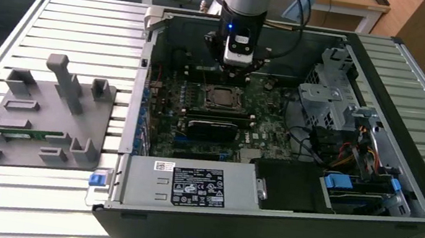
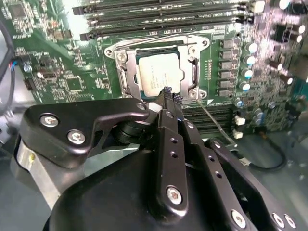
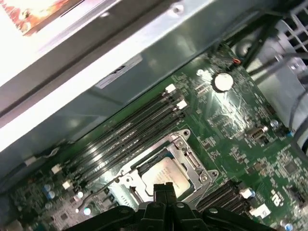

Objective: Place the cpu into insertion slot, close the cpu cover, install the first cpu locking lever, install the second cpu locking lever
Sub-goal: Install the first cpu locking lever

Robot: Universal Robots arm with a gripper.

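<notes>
step: cpu [image 2: 160, 76] already lies flat in the slot [image 2: 126, 83]; cover [image 2: 195, 72] is down around it, its cut-out showing the silver face; by my reading the work stands at the locking levers
claw: claw [image 2: 167, 91] clenched, fingertips together with nothing between them, poised just over the socket's near edge (whether it touches the frame I cannot tell); in the exterior view it hangs over the board inside the open case [image 1: 422, 201] on the slatted bench [image 1: 84, 26]
lever: a thin wire lever [image 2: 211, 126] slants away from the socket corner, seemingly not latched
next move calls for: a narrow closed tip pressing the wire down and sideways under its hook; small clearance beside the memory slots [image 2: 159, 9]
cpu facing: metal face up, flat on the board; square, so no real long axis; edges parallel to the socket frame and memory slots
</notes>
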